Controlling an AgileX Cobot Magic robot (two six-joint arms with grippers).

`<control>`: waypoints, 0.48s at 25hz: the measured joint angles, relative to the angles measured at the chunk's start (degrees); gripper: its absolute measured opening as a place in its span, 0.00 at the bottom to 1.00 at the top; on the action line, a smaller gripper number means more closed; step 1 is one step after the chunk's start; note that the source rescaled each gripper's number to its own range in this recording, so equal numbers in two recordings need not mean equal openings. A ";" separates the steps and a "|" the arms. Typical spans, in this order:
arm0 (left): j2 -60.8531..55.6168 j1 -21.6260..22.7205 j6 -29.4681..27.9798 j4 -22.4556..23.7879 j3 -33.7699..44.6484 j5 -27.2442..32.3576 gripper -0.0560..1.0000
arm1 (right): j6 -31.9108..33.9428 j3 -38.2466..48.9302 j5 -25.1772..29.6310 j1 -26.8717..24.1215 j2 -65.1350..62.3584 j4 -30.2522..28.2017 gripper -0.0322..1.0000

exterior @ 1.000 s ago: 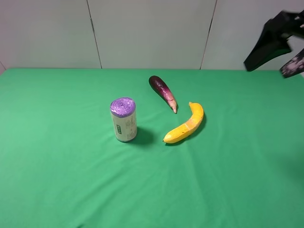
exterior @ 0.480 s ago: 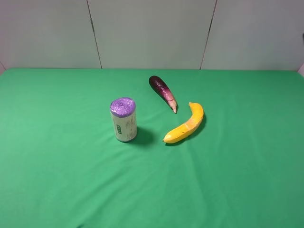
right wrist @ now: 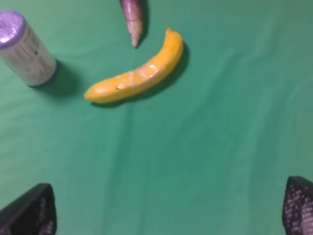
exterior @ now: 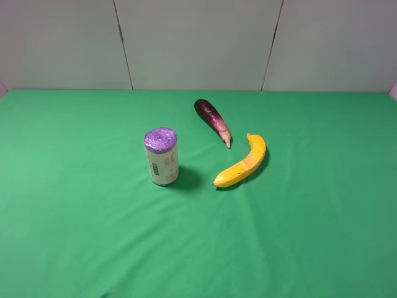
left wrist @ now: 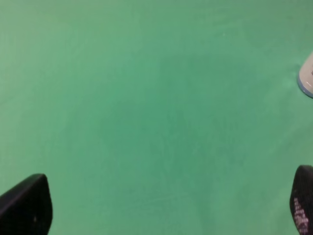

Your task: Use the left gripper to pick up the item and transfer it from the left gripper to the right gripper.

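Note:
The yellow banana (exterior: 243, 162) lies on the green table cloth (exterior: 93, 236), right of centre, curved, with nothing touching it. It also shows in the right wrist view (right wrist: 137, 76), well ahead of my right gripper (right wrist: 164, 210), whose two black fingertips (right wrist: 29, 213) stand wide apart and empty. My left gripper (left wrist: 164, 205) is open and empty over bare green cloth; only its fingertips (left wrist: 24, 205) show. Neither arm appears in the exterior high view.
A dark purple eggplant (exterior: 213, 120) lies just behind the banana, its tip close to the banana's far end. A purple-topped upright roll (exterior: 161, 156) stands to the banana's left. A pale rounded edge (left wrist: 307, 76) shows in the left wrist view.
The black right arm, at the upper right of the exterior view one second ago, has left that view. The banana, eggplant and roll have not moved.

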 joint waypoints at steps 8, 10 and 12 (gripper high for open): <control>0.00 0.00 0.00 0.00 0.00 0.00 0.96 | 1.27 10.17 -6.77 -0.87 -13.99 -1.45 1.00; 0.00 0.00 0.00 0.00 0.00 0.00 0.96 | 1.33 12.17 -8.59 -2.56 -16.84 -1.96 1.00; 0.00 0.00 0.00 0.00 0.00 0.00 0.96 | 1.49 14.05 -9.86 -4.41 -19.87 -2.80 1.00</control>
